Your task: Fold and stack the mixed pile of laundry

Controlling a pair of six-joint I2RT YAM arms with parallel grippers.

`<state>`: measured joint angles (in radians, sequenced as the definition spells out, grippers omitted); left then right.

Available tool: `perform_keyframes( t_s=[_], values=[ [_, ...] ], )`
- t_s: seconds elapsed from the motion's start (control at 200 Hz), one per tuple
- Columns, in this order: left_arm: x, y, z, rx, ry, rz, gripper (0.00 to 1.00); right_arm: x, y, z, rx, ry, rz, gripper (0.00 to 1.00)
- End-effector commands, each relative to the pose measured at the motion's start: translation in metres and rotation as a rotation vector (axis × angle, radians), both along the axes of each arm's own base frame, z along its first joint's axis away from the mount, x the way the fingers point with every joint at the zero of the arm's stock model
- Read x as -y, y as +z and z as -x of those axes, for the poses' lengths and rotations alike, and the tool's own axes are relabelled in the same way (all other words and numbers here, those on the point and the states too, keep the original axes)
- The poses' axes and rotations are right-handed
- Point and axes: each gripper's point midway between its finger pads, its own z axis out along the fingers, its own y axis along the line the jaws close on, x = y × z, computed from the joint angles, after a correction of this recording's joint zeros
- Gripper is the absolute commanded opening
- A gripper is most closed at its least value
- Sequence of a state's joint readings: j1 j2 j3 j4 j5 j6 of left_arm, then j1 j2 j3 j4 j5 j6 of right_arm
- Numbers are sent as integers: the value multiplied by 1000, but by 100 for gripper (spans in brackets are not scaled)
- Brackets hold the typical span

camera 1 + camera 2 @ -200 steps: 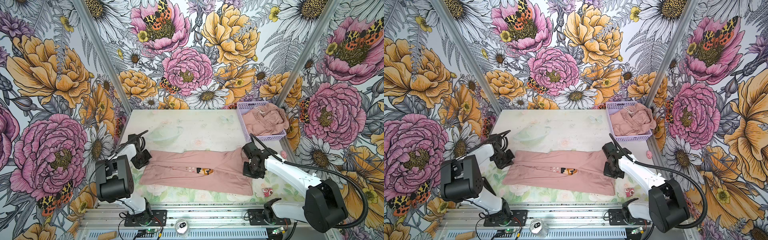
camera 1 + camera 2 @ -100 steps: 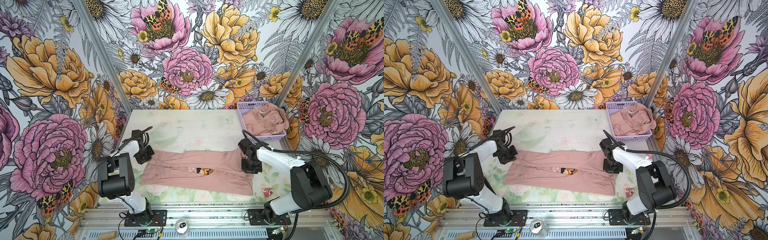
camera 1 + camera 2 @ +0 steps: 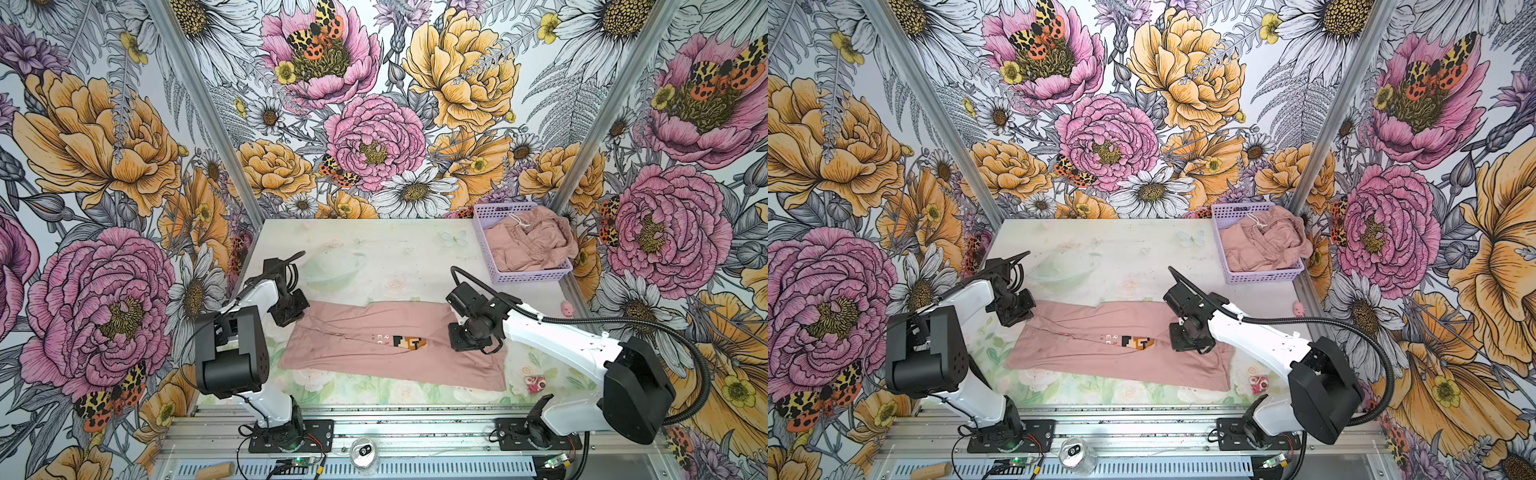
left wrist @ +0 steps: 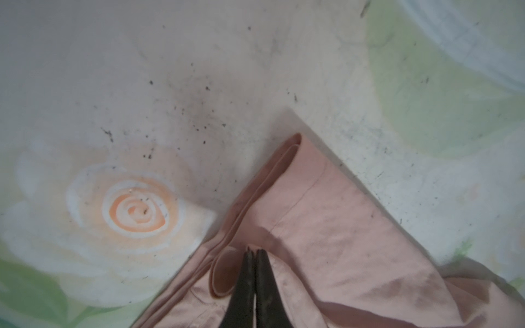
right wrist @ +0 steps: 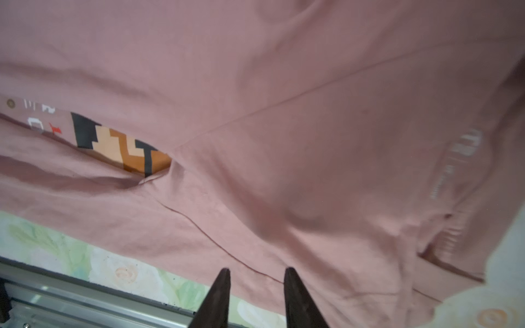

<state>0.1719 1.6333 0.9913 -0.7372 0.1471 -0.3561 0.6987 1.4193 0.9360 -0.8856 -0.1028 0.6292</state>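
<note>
currently the dusty-pink t-shirt [image 3: 374, 353] lies spread lengthways across the front half of the table [image 3: 374, 249], its two long sides folded in toward the middle so that only a sliver of the pixel-art print [image 3: 409, 343] and a few white letters peek out through the slit between the flaps. the left gripper [image 3: 291, 318] sits at the shirt's far left corner; in the left wrist view its dark fingers [image 4: 244, 284] are pressed together tip to tip, right at a small curled fold of the cloth, and whether any fabric is pinched between them cannot be told. the right gripper [image 3: 471, 338] hangs over the right end of the shirt, near the print; in the right wrist view its two pointed fingers [image 5: 218, 301] stand apart with a clear gap and nothing between them, above the pink cloth. the other pink garment [image 3: 528, 245], the one with a pale drawstring, lies crumpled in the lilac basket [image 3: 536, 277] at the far right corner of the table, well apart from both grippers.
</note>
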Motion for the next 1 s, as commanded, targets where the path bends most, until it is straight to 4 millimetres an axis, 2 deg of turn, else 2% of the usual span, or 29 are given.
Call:
perform_keyframes(
  t_s=[0.0,0.15,0.26,0.385,0.746,0.996],
  values=[
    [7,26,-20,95,-35,15,0,-40,-4,4,-27,55,-141,34],
    [9,30,-24,106,-40,23,0,-53,-17,9,-61,118,-132,35],
    [12,31,-25,109,-43,27,0,-47,-29,7,-59,127,-75,35],
    [13,34,-25,118,-44,28,0,-32,-37,-7,2,109,27,37],
    [14,37,-26,124,-48,31,0,-9,-30,-38,160,68,176,41],
    [15,34,-25,116,-49,33,0,-11,-24,-48,205,105,196,41]
  ],
)
